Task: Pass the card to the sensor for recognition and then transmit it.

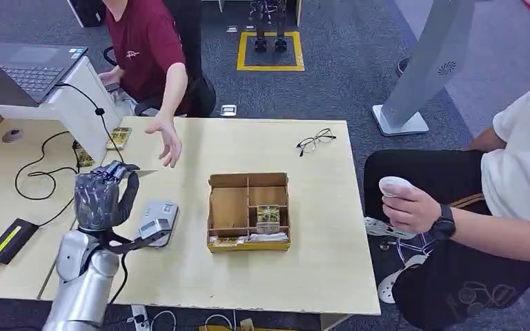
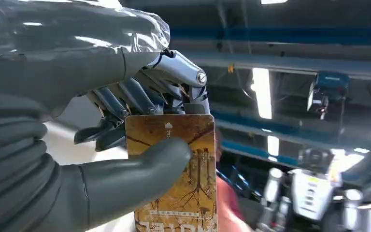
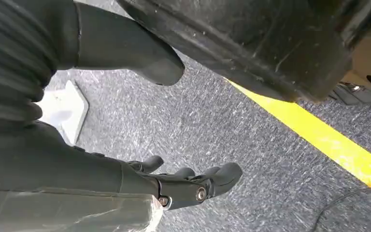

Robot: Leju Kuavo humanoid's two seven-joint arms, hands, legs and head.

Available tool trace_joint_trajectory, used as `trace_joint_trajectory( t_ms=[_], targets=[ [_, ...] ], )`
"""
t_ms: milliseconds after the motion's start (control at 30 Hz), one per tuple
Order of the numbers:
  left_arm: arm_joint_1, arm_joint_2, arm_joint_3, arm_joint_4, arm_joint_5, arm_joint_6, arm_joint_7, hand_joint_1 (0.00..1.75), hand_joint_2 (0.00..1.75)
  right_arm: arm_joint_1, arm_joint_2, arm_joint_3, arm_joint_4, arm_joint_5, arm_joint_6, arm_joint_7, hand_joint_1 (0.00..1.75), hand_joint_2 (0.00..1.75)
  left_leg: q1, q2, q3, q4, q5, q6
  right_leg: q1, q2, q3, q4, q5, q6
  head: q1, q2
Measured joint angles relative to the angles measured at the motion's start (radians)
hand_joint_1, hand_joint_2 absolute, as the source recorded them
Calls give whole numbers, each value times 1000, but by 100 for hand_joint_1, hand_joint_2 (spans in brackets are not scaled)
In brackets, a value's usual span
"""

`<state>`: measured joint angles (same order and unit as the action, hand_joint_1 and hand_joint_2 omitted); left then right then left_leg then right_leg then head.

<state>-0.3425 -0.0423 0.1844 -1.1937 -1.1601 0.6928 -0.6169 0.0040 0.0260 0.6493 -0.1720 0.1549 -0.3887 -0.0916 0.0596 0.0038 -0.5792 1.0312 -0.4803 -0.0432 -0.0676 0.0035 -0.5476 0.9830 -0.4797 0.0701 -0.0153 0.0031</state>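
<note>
— Head view first: how was the left hand (image 1: 100, 196) posed?
— Raised above the table's (image 1: 179, 276) left part on a bent silver arm, its back to the camera, fingers curled, just beside the grey sensor (image 1: 156, 221).
— Holding what?
— The left wrist view showed it: the card (image 2: 183, 169) pinched between thumb (image 2: 140, 166) and fingers (image 2: 125, 99), upright in that frame. From the head, just a thin sliver of card (image 1: 146, 173) poked out.
— How did the card look?
— Golden-brown, with bare tree shapes and pale lettering at one end.
— The right hand (image 3: 174, 186)?
— Hanging over grey carpet (image 3: 212, 130) near a yellow line (image 3: 328, 145), fingers loosely apart, holding nothing.
— Beyond?
— A person's hand (image 1: 168, 141) hovered over the table; a divided box (image 1: 248, 210) held more cards.
</note>
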Motion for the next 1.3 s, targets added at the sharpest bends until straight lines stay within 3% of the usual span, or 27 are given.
trace_joint_trajectory(
  t_ms=[100,267,800,833,1100,1233,1300],
  targets=[
    [-34,-16,80,10,-93,0,5,175,175,-1,-5,7,-9,0,0,4,0,175,0,0,0,0,0,0,0,0,0,0,0,0,1,0],
    [-70,-37,162,19,-130,0,8,175,175,0,-8,12,-19,-5,-5,4,0,175,0,0,0,0,0,0,0,0,0,0,0,0,0,0],
    [-85,-60,210,42,-125,0,7,175,175,2,-12,15,-25,-18,-8,-6,0,175,0,0,0,0,0,0,0,0,0,0,0,0,0,0],
    [-93,-60,210,78,-61,0,7,0,175,3,-13,14,-26,-22,-10,-9,0,175,0,0,0,0,0,0,0,0,0,0,0,0,0,0],
    [-101,-60,202,108,7,0,11,0,175,3,-13,14,-26,-24,-14,-13,0,175,0,0,0,0,0,0,0,0,-1,0,0,0,0,0],
    [-111,-61,170,141,140,0,58,0,175,4,-13,14,-26,-40,-21,-12,0,175,0,0,0,0,0,0,0,0,-1,0,1,0,0,0],
    [-110,-57,121,148,240,-5,119,0,175,4,-13,14,-26,-43,-28,-8,0,175,0,0,-1,0,0,0,0,0,0,0,1,0,0,0]
  ],
)
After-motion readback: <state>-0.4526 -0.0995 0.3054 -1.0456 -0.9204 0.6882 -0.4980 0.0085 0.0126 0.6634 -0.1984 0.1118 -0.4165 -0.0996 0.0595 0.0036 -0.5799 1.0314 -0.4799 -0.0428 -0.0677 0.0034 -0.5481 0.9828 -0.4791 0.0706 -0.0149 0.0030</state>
